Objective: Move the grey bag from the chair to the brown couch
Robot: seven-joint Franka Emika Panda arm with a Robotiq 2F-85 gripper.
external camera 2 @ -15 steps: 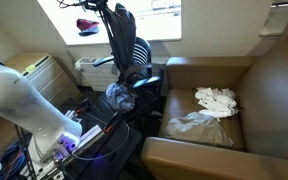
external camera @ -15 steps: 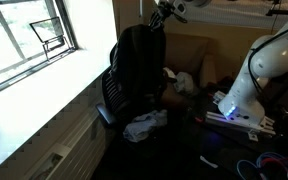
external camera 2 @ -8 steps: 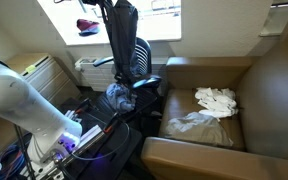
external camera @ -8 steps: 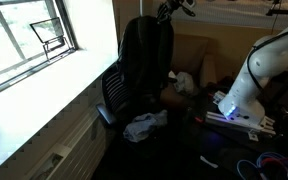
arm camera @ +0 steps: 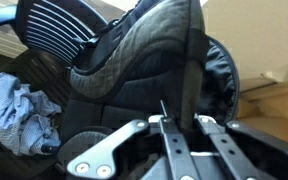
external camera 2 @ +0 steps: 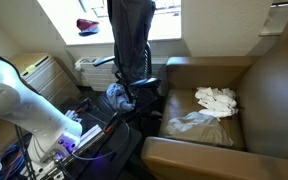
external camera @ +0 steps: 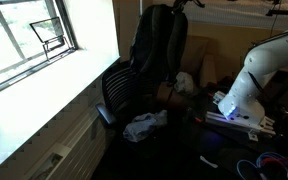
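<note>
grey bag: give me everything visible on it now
The grey bag looks like a dark, soft fabric backpack, quilted and stitched in the wrist view. It hangs upright, stretched long, from the gripper, jaws closed on a thin strap at its top, over the chair, not on the brown couch. Chair contact unclear.

Your grey bag (external camera 2: pixel 132 35) hangs upright over the chair (external camera 2: pixel 149 82), top out of frame — brown couch (external camera 2: pixel 264 90) just beside, white cloths (external camera 2: pixel 216 98) on its seat.
</note>
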